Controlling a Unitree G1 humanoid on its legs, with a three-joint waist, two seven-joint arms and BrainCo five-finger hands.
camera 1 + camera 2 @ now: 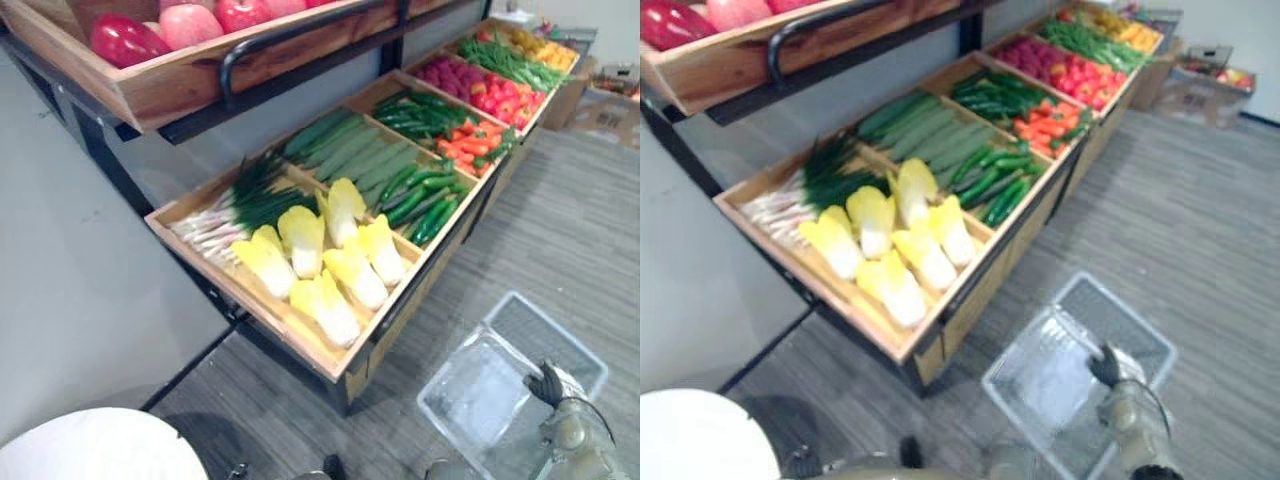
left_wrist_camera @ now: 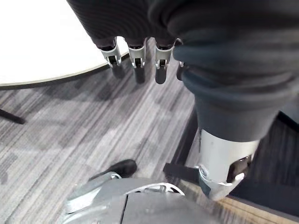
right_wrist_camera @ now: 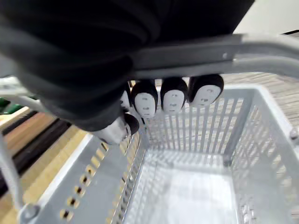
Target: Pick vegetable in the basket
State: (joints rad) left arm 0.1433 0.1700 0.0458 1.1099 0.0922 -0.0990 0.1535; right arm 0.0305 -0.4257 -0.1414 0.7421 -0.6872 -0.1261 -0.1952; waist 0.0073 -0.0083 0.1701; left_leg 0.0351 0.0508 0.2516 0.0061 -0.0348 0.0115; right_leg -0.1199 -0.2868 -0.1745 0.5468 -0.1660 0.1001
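1. Cabbages (image 1: 330,260), pale yellow and white, lie in the front compartment of a wooden crate (image 1: 300,335) at the centre of the left eye view. None is in either robot hand.
2. Spring onions (image 1: 230,210) lie in the same crate, to the left of the cabbages. Long cucumbers (image 1: 350,150) lie in the compartment behind them. Slim green peppers (image 1: 425,200) fill the compartment at the right end.
3. Next crate, toward the upper right of the frame: dark green vegetables (image 1: 415,108) beside orange carrots (image 1: 468,140). Past these lie red produce (image 1: 485,88) and green beans (image 1: 515,62).
4. Upper tray (image 1: 170,90), top left of the frame: red and pink fruit (image 1: 160,30).
5. Basket (image 1: 545,335): grey plastic with lattice walls, at the lower right of both eye views. It is over the grey carpet floor (image 1: 560,240), near the front of the cabbage crate and apart from it.
6. Right robot hand (image 3: 173,100): clenched, with the fingers curled round the basket handle (image 3: 261,49), as the right wrist view shows. In the eye views it sits at the near rim of the basket, lower right of the frame.
7. Left robot hand (image 2: 136,55): released, with the fingers hanging relaxed and grasping nothing. It is above the carpet, beside a white round desk (image 2: 46,42) that shows at the lower left of the eye views.
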